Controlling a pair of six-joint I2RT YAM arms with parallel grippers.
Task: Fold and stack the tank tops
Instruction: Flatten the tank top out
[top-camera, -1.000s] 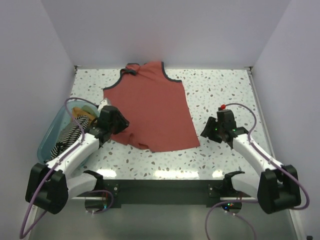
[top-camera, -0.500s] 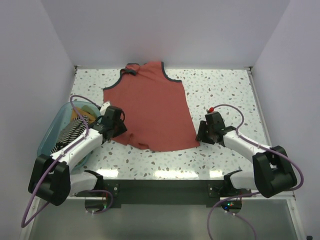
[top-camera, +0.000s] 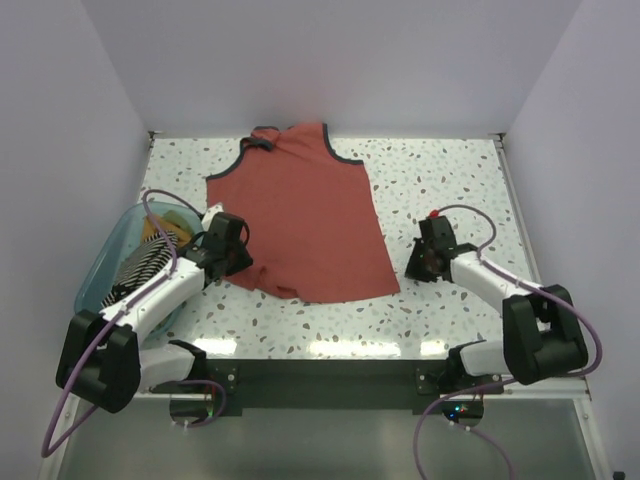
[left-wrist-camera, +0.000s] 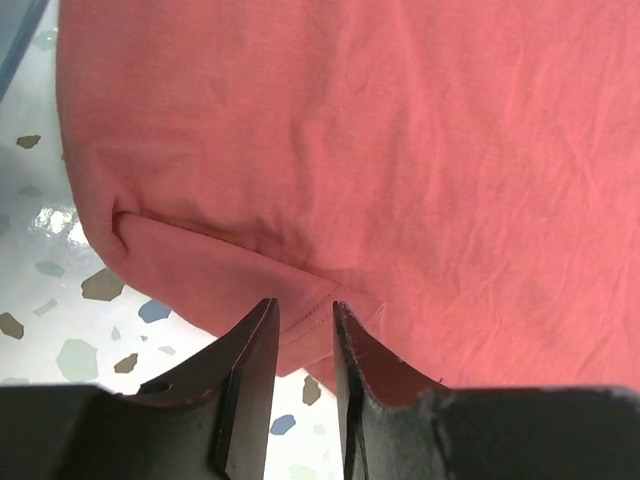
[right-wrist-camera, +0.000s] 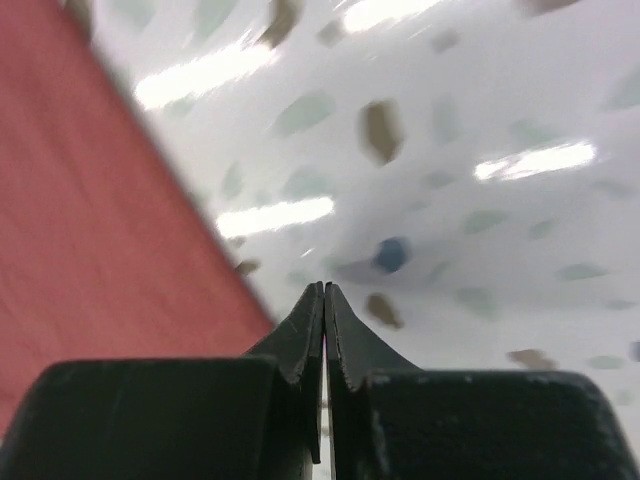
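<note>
White walls (top-camera: 330, 60) box in a speckled tabletop (top-camera: 440, 180) where a rust-red tank top (top-camera: 300, 220) lies spread flat at the centre. Its dark navy trim (top-camera: 265, 140) is toward the far edge and its hem toward the two arms.

The left gripper (top-camera: 235, 262) sits low at the near-left corner of the hem. In the left wrist view, its fingers (left-wrist-camera: 250, 360) stand narrowly parted, with the stitched edge of the red cloth lying in the gap between them. A small fold puckers the fabric just beyond.

The right gripper (right-wrist-camera: 324, 295) is moving just above bare tabletop just beside the garment's near-right edge. Its fingers (right-wrist-camera: 300, 340) are pressed tight together on nothing, and the red cloth lies to one side of them.

At the table's left edge, a translucent teal bin (top-camera: 100, 262) holds a black-and-white striped tank top (top-camera: 140, 268). A mustard-orange tank top (top-camera: 160, 222) lies bunched behind it in the bin.
</note>
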